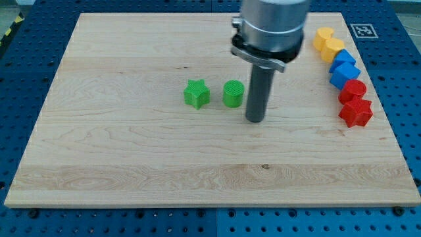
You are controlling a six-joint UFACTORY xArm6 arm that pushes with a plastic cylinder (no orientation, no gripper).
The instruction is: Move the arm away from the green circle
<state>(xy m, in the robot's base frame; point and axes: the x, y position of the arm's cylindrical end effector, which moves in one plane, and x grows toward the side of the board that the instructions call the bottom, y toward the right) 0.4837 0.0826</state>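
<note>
The green circle [233, 93] stands near the middle of the wooden board [131, 151]. A green star [196, 93] sits just to its left. My tip [254, 120] rests on the board just to the right of the green circle and slightly below it, a small gap apart. The rod rises from the tip into the grey arm body at the view's top.
At the board's right edge a column of blocks runs downward: two yellow blocks [327, 43], two blue blocks [343, 68], then a red block [353, 89] and a red star [356, 112]. A marker tag [362, 30] lies off the board's top right corner.
</note>
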